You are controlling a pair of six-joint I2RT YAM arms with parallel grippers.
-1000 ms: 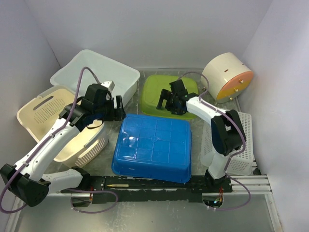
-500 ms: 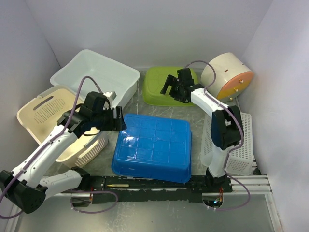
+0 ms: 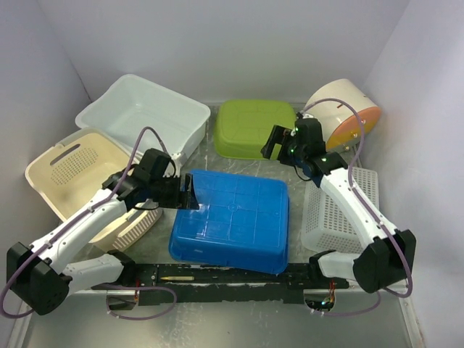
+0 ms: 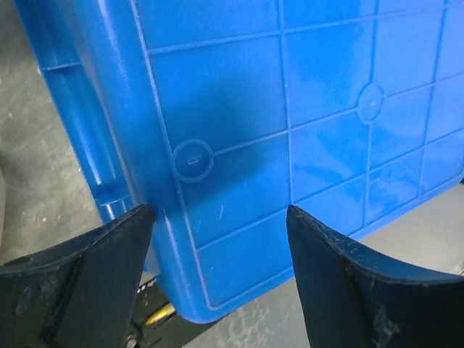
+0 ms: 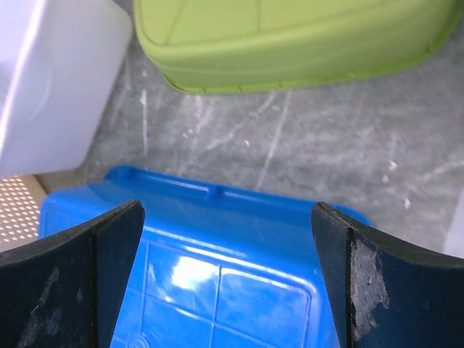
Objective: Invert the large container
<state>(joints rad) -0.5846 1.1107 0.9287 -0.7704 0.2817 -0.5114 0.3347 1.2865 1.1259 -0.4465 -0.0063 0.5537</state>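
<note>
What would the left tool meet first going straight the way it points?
Probably the blue container, its ribbed underside near the corner; the left tool is open, pointing at it.

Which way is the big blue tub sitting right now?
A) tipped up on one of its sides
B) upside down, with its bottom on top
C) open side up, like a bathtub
B: the blue tub shows its flat bottom with a grid of raised lines facing up, and its rim is down on the table.
</note>
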